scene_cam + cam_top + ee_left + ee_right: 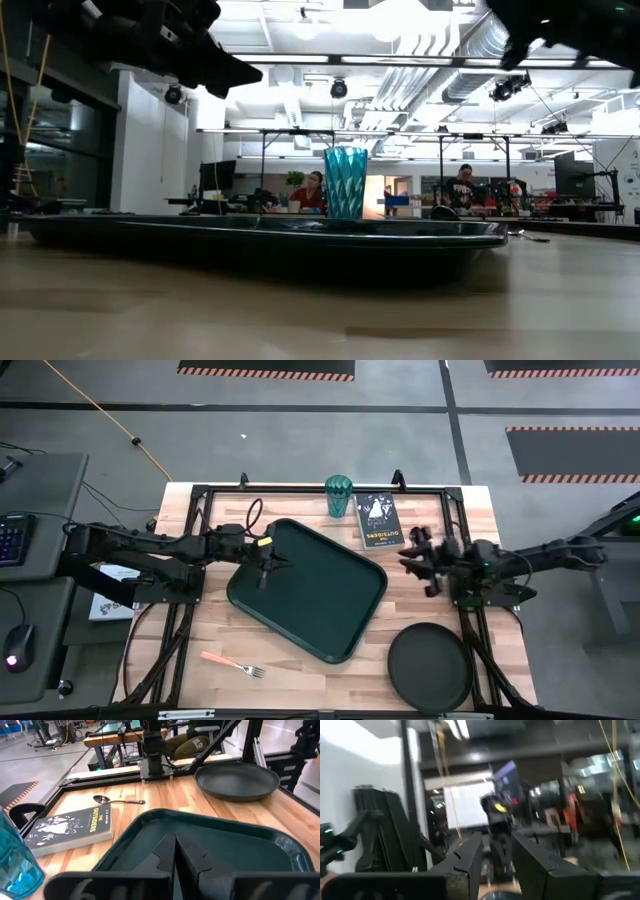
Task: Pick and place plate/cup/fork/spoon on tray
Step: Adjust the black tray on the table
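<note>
Left gripper (268, 568) closed, empty, over tray (330, 615); right gripper (418, 563) parted beside book (377, 523), spoon (118, 800) hidden beneath it from above.

Dark green tray (320, 605), matte black plate (430, 665), faceted teal cup (338, 495), orange-handled fork (232, 663).

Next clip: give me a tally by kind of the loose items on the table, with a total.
Tray: 1
Plate: 1
Cup: 1
Fork: 1
Spoon: 1
Book: 1
Total: 6
</note>
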You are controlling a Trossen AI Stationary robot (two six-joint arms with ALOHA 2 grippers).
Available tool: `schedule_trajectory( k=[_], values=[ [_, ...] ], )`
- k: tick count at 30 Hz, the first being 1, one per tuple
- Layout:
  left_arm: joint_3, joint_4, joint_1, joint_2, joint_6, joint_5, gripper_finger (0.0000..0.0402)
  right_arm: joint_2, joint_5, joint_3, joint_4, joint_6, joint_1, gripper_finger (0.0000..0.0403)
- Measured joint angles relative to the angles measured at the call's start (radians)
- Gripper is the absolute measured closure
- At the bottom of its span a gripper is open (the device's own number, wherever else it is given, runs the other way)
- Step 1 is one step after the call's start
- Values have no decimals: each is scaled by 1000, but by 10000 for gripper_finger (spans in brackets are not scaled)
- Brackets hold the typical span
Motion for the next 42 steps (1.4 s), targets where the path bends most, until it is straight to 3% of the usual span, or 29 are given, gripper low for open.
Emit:
schedule_trajectory(
  k=[5,9,12,15,17,21,27,35,39,42],
  values=[
    [0,31,0,0,-1,0,402,220,-46,110,-16,98,0,306],
    [0,30,0,-1,-1,-1,401,348,-129,203,-154,211,0,306],
    [0,27,0,-1,-1,-1,402,389,-172,308,-451,255,7,313],
    [0,24,0,-1,-1,-1,401,434,-124,407,-816,326,56,351],
    [0,24,0,-1,-1,-4,401,467,-91,467,-985,398,98,387],
    [0,25,1,-1,-1,-6,402,555,-29,523,-1238,573,181,392],
    [0,28,0,-1,-1,-12,402,707,-2,509,-1312,732,223,401],
    [0,15,2,-1,7,-13,402,808,58,510,-1298,728,171,402],
    [0,-80,15,-3,16,-23,402,817,121,510,-1276,701,120,403],
    [2,-192,35,-21,31,-97,402,816,163,510,-1244,667,74,403]
  ],
)
